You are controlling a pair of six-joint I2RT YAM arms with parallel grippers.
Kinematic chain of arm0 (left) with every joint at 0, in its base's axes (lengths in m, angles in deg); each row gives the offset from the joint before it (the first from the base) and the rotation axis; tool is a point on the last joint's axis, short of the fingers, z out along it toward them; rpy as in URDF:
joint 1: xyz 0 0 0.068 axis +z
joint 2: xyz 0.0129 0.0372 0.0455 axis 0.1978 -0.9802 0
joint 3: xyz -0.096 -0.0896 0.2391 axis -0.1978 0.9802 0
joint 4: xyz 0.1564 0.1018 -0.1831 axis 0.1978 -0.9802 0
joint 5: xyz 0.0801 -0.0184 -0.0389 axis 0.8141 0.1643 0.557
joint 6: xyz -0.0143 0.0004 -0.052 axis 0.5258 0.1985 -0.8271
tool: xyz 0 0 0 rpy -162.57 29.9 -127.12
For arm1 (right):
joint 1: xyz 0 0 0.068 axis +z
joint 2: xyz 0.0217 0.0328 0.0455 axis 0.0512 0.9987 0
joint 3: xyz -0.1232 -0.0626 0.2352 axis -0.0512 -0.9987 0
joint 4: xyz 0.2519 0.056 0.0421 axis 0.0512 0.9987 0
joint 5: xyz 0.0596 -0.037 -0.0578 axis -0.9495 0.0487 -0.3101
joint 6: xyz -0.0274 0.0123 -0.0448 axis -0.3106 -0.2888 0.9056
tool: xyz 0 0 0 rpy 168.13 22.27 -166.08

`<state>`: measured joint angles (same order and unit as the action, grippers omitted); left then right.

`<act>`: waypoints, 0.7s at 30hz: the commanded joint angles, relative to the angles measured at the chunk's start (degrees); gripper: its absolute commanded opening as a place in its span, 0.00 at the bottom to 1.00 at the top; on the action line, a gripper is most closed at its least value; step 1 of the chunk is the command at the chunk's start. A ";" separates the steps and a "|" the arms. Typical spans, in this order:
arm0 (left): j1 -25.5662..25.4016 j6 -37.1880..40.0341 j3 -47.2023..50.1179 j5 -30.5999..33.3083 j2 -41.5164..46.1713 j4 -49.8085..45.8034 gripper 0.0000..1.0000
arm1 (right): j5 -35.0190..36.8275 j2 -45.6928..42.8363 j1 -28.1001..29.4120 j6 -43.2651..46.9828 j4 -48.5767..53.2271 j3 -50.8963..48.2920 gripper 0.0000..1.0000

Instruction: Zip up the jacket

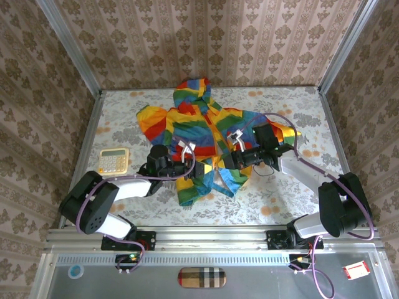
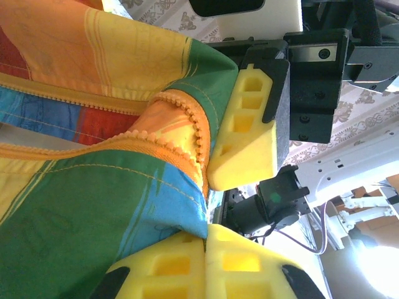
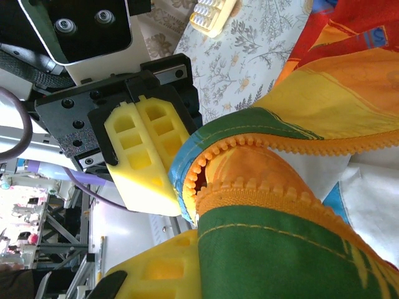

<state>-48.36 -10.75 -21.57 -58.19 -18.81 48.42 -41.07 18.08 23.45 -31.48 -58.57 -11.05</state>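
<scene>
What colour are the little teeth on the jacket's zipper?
Orange! The zipper teeth of the jacket show best in the right wrist view.

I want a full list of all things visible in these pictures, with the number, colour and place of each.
jacket: one, rainbow stripes with orange zipper, middle of the table
calculator: one, cream, on the table left of the jacket
table: one, pale floral top
walls: beige patterned, around the table
checked object: one, tan, near ledge
tag: one, red and white, near ledge at right
left gripper: one, yellow fingers, shut on the jacket's hem
right gripper: one, yellow fingers, shut on the hem opposite
</scene>
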 commanded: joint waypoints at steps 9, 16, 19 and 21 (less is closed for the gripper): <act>0.56 -2.18 1.01 -2.40 -1.03 5.28 0.00 | -1.44 -0.14 -0.38 1.53 -1.39 2.19 0.00; 2.23 -4.11 0.71 -2.28 -1.19 8.58 0.00 | -5.81 -0.05 -0.21 4.84 1.19 2.97 0.00; 2.67 -4.94 0.62 -2.55 -1.52 9.97 0.00 | -6.77 -0.02 -0.12 8.38 6.25 4.70 0.00; 2.76 -5.11 0.45 -2.65 -1.75 10.39 0.00 | -7.23 -0.13 -0.12 8.92 6.93 4.82 0.00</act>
<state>-45.89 -14.80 -21.27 -59.26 -19.95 54.83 -44.54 18.11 23.32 -26.30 -55.27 -8.17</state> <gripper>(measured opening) 0.050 0.006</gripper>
